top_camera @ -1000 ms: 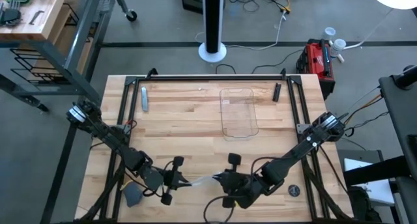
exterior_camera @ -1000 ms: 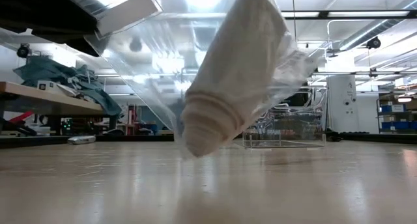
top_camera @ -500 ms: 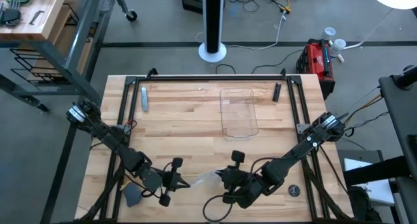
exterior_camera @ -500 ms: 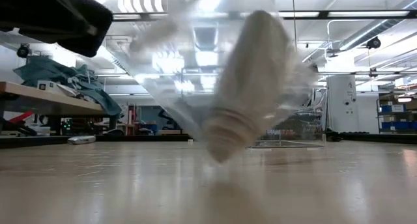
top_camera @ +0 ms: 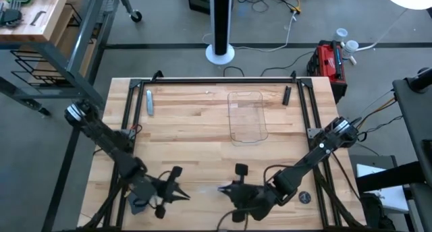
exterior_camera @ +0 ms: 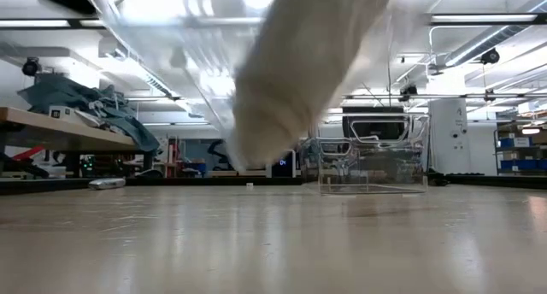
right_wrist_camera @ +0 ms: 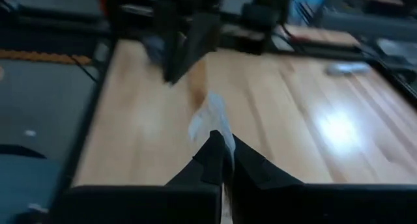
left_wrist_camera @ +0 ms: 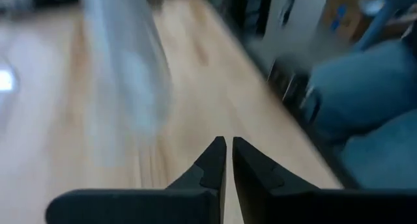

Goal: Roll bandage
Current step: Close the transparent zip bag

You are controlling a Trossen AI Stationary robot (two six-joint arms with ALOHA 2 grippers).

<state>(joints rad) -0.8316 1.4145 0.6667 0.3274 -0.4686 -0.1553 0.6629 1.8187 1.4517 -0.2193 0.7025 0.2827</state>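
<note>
High view: both arms sit at the counter's (top_camera: 202, 134) near edge, well apart from the clear tray (top_camera: 247, 117).

Low view: the bandage (exterior_camera: 299, 67) hangs in clear wrapper (exterior_camera: 179, 46) above the counter.

Left wrist: left pincer (left_wrist_camera: 228, 160) pressed together, empty.

Right wrist: right pincer (right_wrist_camera: 223, 157) pinching the wrapper.

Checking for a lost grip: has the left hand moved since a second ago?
Yes. The left hand has pulled back slightly from the wrapped bandage at the table's near edge, shut and empty.
</note>
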